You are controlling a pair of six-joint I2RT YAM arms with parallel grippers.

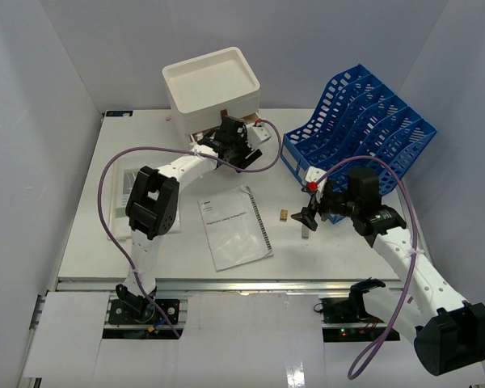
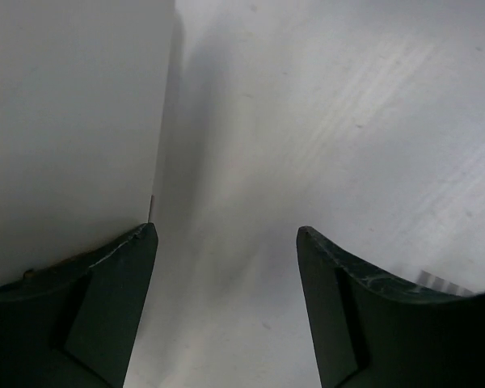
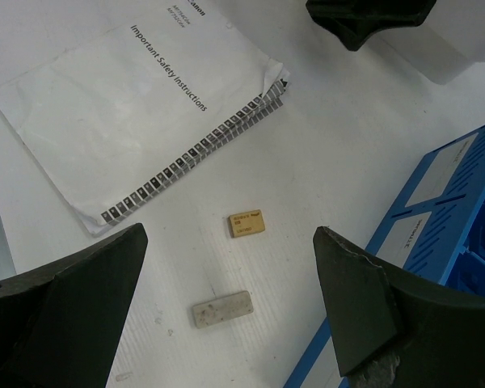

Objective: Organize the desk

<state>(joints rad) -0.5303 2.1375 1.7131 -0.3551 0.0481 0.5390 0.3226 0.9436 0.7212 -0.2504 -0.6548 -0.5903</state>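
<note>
The desk point(image 1: 323, 259) is a wide white tabletop with a metal rail along its front. My left gripper point(image 1: 242, 150) is open and empty, right in front of the white drawer box point(image 1: 212, 87). In the left wrist view its fingertips point(image 2: 137, 242) frame bare desk, with the box face point(image 2: 65, 121) at the left. My right gripper point(image 1: 307, 217) is open and empty. It hovers over a small tan eraser point(image 3: 246, 224) and a grey eraser point(image 3: 221, 309) lying on the desk.
A spiral-bound booklet point(image 1: 234, 226) lies at mid-desk and also shows in the right wrist view point(image 3: 137, 113). A blue file rack point(image 1: 360, 121) stands at the back right. A leaflet point(image 1: 129, 179) lies at the left, partly under my left arm.
</note>
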